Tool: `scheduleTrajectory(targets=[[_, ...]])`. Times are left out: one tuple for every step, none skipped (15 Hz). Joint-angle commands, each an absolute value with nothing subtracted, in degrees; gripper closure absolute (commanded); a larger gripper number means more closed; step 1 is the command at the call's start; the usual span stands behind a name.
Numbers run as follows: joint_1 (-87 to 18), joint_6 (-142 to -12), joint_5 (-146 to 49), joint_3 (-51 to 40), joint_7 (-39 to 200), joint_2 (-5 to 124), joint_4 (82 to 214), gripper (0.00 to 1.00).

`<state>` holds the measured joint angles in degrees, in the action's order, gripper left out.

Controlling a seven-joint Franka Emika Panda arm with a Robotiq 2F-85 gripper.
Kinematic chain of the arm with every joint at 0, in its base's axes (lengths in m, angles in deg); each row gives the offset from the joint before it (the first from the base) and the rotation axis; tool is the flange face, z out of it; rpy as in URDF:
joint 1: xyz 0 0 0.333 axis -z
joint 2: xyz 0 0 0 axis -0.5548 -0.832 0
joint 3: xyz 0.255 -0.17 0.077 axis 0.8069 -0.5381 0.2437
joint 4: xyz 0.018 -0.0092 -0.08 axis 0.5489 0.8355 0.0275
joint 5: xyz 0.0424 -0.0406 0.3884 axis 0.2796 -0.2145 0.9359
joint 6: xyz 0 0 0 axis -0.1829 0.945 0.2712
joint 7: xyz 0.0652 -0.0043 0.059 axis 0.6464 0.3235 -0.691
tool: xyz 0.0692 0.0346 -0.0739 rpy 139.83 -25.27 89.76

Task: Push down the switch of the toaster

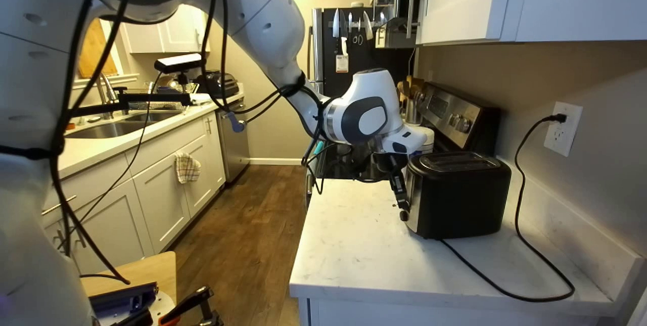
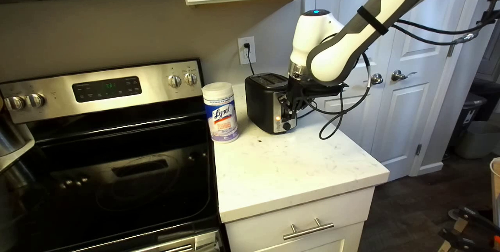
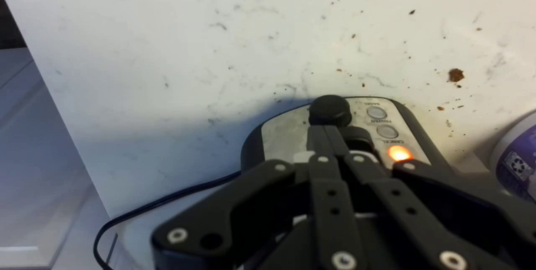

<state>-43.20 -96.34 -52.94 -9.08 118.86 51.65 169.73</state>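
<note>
The black toaster with a silver front panel stands on the white counter, in both exterior views (image 1: 460, 199) (image 2: 262, 105) and in the wrist view (image 3: 284, 136). My gripper (image 3: 328, 129) is shut, its two fingertips together with nothing between them. It points down along the toaster's front panel, also in both exterior views (image 1: 403, 203) (image 2: 288, 116). The black switch lever (image 3: 359, 137) is low on the panel, partly hidden by the fingers; I cannot tell whether they touch. The round black knob (image 3: 330, 109) is just beyond the fingertips. The cancel button (image 3: 399, 153) glows orange.
A Lysol wipes canister (image 2: 221, 113) stands beside the toaster, near the stove (image 2: 136, 166). The toaster's black cord (image 1: 523, 245) loops over the counter (image 1: 354, 255) to a wall outlet (image 1: 562, 129). White cabinets (image 1: 470, 2) hang above. Crumbs (image 3: 456, 75) lie in front of the toaster.
</note>
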Motion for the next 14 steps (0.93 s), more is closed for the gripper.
scheduleTrajectory(targets=[[-42.45,-96.79,-51.98,-9.29,116.95,54.66,171.84,1.00],[-42.98,-96.20,-52.47,-9.89,118.03,56.60,172.90,1.00],[-42.52,-95.40,-51.74,-9.30,117.02,58.65,173.97,1.00],[-41.97,-94.47,-51.03,-8.58,115.83,60.29,174.79,1.00],[-41.15,-93.06,-49.83,-7.31,114.03,61.99,175.76,1.00],[-39.74,-90.20,-46.76,-4.78,109.90,63.84,176.98,1.00],[-39.16,-87.70,-43.80,-3.17,106.67,65.40,178.16,1.00],[-38.87,-85.10,-41.14,-2.10,103.95,66.54,178.69,1.00],[-38.73,-82.49,-38.67,-1.26,101.79,67.45,178.98,1.00],[-38.90,-80.57,-37.26,-0.91,100.93,68.23,179.25,1.00],[-39.05,-79.01,-36.44,-0.70,100.52,68.74,179.40,1.00],[-39.09,-77.50,-36.15,-0.59,100.53,69.03,179.36,1.00],[-39.10,-76.47,-36.18,-0.55,100.72,69.27,179.37,1.00],[-39.07,-75.56,-36.25,-0.52,100.84,69.46,179.37,1.00]])
